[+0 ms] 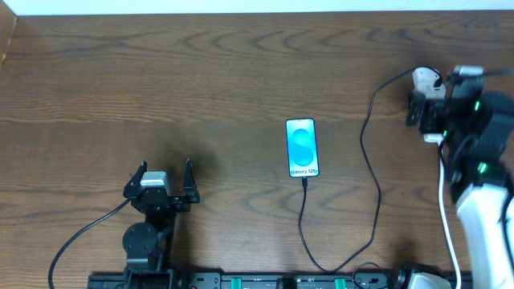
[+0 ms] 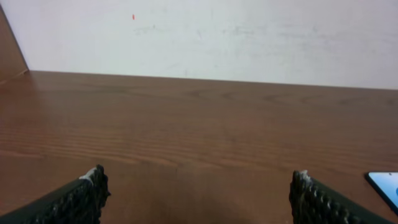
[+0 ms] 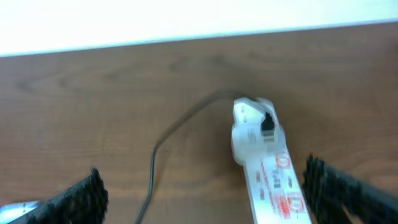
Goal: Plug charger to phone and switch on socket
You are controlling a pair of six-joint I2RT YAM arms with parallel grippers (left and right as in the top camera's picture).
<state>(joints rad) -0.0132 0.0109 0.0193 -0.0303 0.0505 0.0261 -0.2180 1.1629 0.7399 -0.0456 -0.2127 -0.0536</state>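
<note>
The phone (image 1: 302,148) lies flat at the table's middle, its blue screen up; its corner shows in the left wrist view (image 2: 385,185). The charger's black cable (image 1: 371,189) runs from the phone's near end, loops toward the front edge and rises to the white plug head (image 1: 425,79). In the right wrist view the plug head (image 3: 250,130) sits in the far end of the socket (image 3: 277,186), with the cable (image 3: 153,158) to the left. My right gripper (image 1: 435,108) (image 3: 205,193) is open above the socket. My left gripper (image 1: 166,170) (image 2: 199,196) is open and empty.
The socket's thick white cord (image 1: 446,217) runs toward the front edge beside my right arm. A pale wall (image 2: 199,37) stands beyond the table's far edge. Bare brown wood (image 1: 201,88) lies left of the phone.
</note>
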